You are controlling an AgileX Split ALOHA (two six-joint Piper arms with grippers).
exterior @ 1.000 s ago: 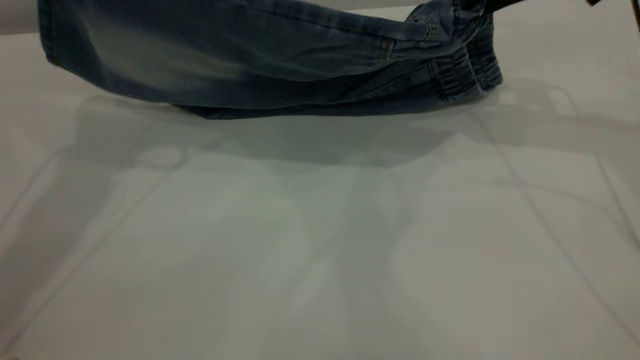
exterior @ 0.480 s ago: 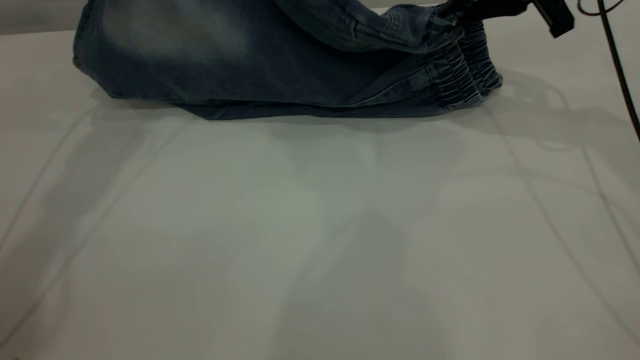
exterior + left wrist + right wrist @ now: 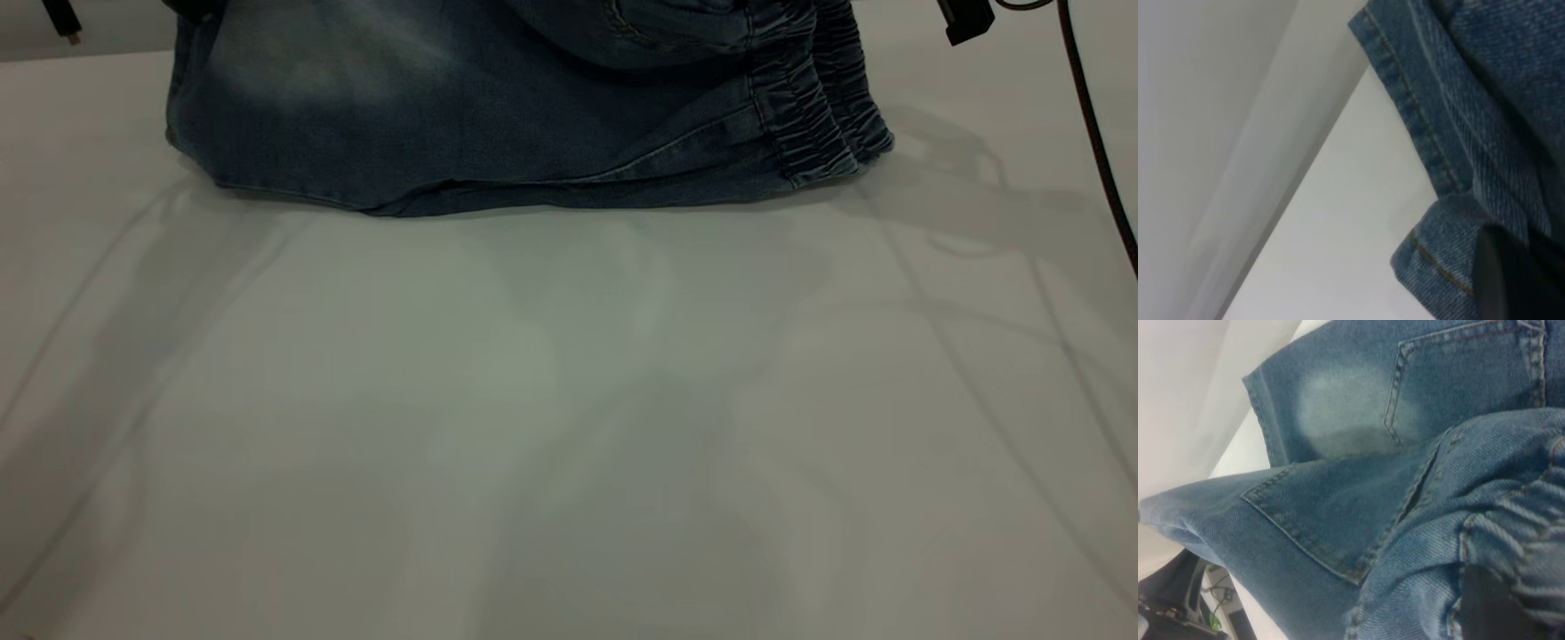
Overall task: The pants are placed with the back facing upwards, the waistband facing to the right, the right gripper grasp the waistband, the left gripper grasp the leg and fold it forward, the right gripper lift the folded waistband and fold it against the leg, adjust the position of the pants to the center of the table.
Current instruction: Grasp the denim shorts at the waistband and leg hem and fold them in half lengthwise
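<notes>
Exterior view: the pants (image 3: 498, 116) are draped at the desk's (image 3: 569, 400) far edge. The leg hem (image 3: 1431, 260) is pinched by the left gripper's fingers (image 3: 1511, 280). The waistband (image 3: 1511, 547) is clamped by the right gripper's fingers (image 3: 1491, 607).

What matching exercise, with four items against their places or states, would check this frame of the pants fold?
Items:
1. elastic waistband
2. leg hem
3. back pocket
4. table

Places or states:
A. stitched patch shown in the right wrist view
B. gathered into ridges at the right end of the pants in the exterior view
C. pale surface under the pants
D. stitched edge held by the left gripper in the left wrist view

Pairs: 1-B, 2-D, 3-A, 4-C
</notes>
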